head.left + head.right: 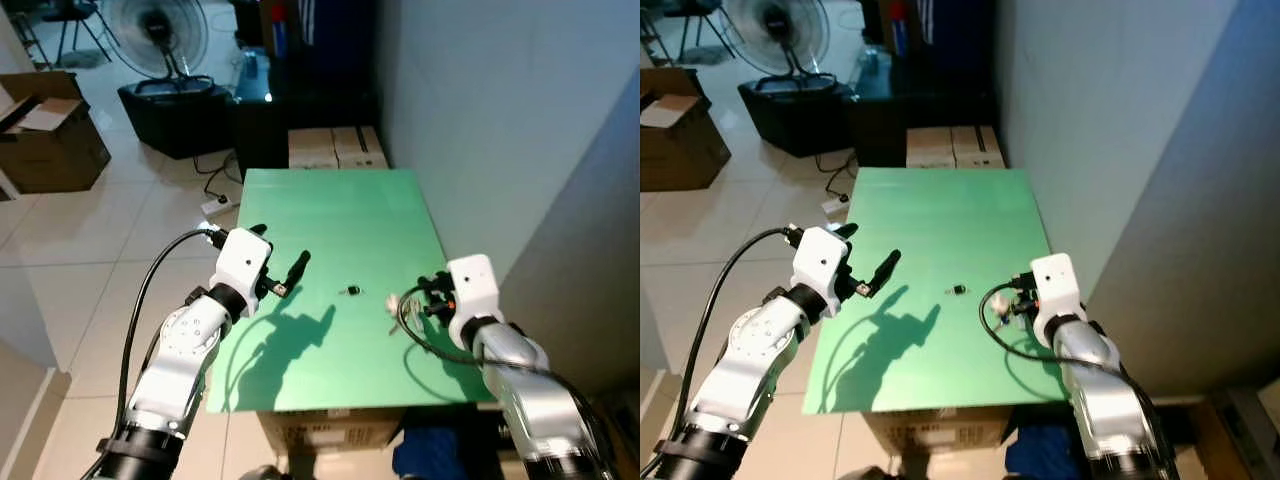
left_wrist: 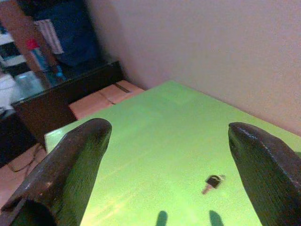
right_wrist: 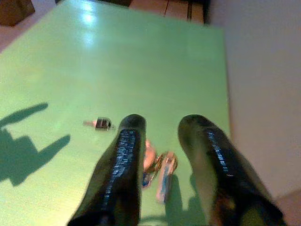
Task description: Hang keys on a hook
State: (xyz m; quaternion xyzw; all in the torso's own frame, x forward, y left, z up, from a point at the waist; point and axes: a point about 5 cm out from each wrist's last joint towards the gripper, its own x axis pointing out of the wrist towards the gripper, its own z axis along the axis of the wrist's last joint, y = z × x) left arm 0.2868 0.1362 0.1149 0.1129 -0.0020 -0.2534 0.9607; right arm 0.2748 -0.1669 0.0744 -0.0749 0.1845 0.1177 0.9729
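Between and just below the parted black fingers of the right gripper (image 3: 160, 136) lay the bunch of keys on a small ring with pinkish and silvery tags (image 3: 159, 170), resting on the flat green tabletop (image 1: 340, 215) — the jaws stood a little open with nothing in them. To take the bunch well, the fingers would likely need to drop straight down and close across the ring rather than the loose tags, since flat metal on a smooth top could slide away. A single small dark-headed key (image 1: 350, 291) lay apart, off the outer side of the left finger. No hook could be made out. The right arm reached forward, bent at the elbow, wrist angled down. The left gripper (image 1: 281, 262) hovered above the near left of the table, jaws wide and empty, aimed at the small key.
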